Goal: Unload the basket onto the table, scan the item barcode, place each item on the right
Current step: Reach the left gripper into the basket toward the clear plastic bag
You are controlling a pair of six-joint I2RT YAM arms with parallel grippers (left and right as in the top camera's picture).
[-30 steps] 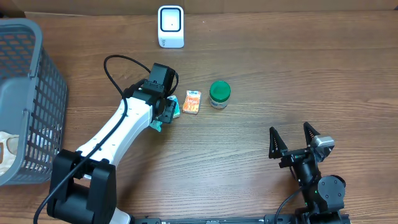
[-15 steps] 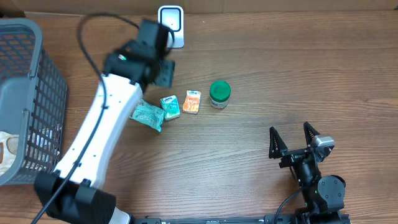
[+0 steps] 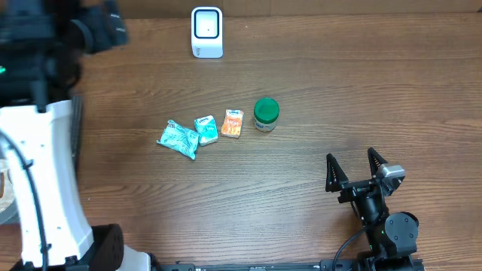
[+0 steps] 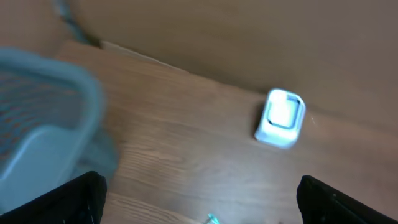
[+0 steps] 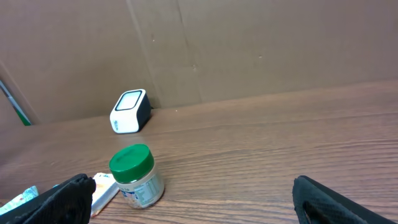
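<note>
White scanner (image 3: pixel 207 31) stood at the table's (image 3: pixel 339 83) far edge. In front of it, close together, four items lay in a row: teal pouch (image 3: pixel 178 139), teal packet (image 3: pixel 206 129), orange packet (image 3: pixel 234 123), green-lidded jar (image 3: pixel 266 114). The left gripper (image 4: pixel 200 183) hung left of the scanner, jaws wide, empty. The right gripper (image 3: pixel 350 162), front-right of it, had jaws also apart, empty. Judged: pick-up and scan both left. Nothing blocked the scanner's face; basket (image 4: pixel 43 106) sat leftward.

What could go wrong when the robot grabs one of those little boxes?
The small teal box sits close between the teal packet and the orange box, so a grab might shove a neighbour. The green-lidded jar beside them could tip and roll. No barcode shows from above, so the scanner might miss it.
</note>
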